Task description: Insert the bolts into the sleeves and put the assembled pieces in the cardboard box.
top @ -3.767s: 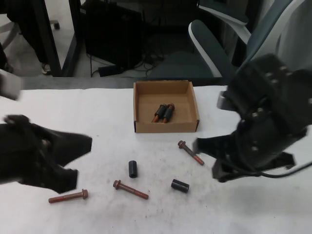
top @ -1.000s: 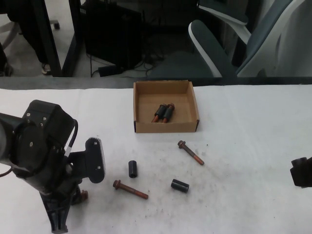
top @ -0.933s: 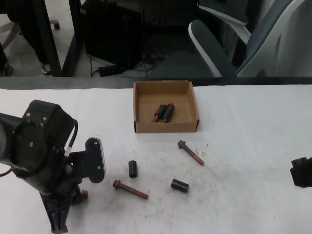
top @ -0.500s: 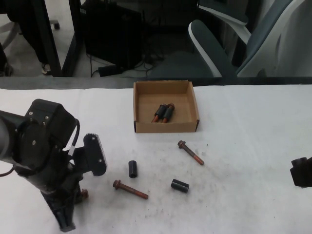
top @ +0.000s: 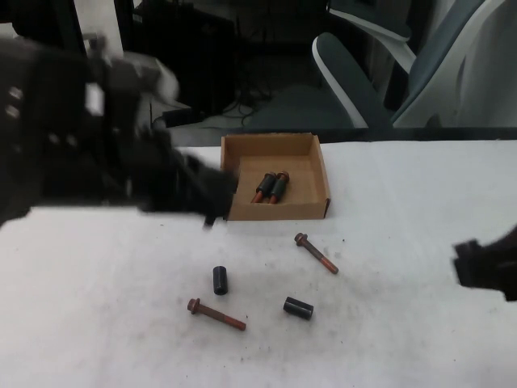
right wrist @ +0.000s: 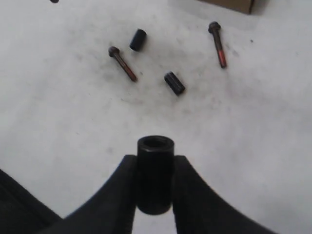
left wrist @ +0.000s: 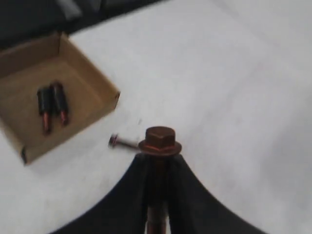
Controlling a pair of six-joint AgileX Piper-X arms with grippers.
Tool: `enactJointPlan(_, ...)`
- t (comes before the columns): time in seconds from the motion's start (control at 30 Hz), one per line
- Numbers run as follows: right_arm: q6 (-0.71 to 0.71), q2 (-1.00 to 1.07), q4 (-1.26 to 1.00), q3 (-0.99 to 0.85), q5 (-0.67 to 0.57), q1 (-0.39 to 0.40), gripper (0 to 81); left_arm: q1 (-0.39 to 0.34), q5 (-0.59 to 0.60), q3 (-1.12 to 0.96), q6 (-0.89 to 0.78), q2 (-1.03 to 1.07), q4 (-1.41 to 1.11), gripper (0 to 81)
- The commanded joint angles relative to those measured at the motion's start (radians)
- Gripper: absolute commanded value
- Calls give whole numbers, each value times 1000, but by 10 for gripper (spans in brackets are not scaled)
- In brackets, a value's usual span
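The right gripper [right wrist: 155, 161] pinches a sleeve [right wrist: 155, 146], whose open end sticks out past the fingertips; this arm sits at the bench's [top: 404, 202] near right edge. The left gripper [left wrist: 158, 160] is clamped on the shank of a bolt [left wrist: 160, 141], with the hex head clear of the fingertips. Its arm is a dark blur over the left side, reaching toward the box's left front corner. Nearest on the bench lies the near bolt [top: 216, 314], with the right sleeve [top: 298, 307] beside it on its side. The left sleeve [top: 220, 280] lies a little farther back. Beyond them the far bolt [top: 316, 252] lies slanted, near the box [top: 275, 212] but apart from it. Inside the box two pieces [top: 271, 187] rest side by side, touching.
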Motion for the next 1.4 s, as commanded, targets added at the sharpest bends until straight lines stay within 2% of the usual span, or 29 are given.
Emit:
enactJointPlan(0.0, -12, -5, -225, 61, -103, -3, 0, -3, 44, 8, -160, -35, -103, 8)
enactJointPlan(0.2, -7, 27, -549, 163, -303, -3, 0, -3, 84, 105, -421, -82, -402, 8)
enactJointPlan(0.33, 12, 93, -669, 171, -344, 17, 0, -3, 90, 190, -605, -82, -641, 8)
enactJointPlan(0.43, 12, 155, -777, 171, -417, 39, 0, -3, 119, 227, -680, -82, -725, 8)
enactJointPlan(0.83, 119, 345, -1067, 169, -454, 141, 0, -3, 257, 230, -687, -82, -719, 8)
enactJointPlan(1.13, 123, 354, -1082, 140, -457, 150, 0, 0, 324, 232, -676, -82, -713, 8)
enactJointPlan(1.37, 116, 351, -1033, 134, -460, 148, 0, 90, 383, 232, -684, -82, -713, 8)
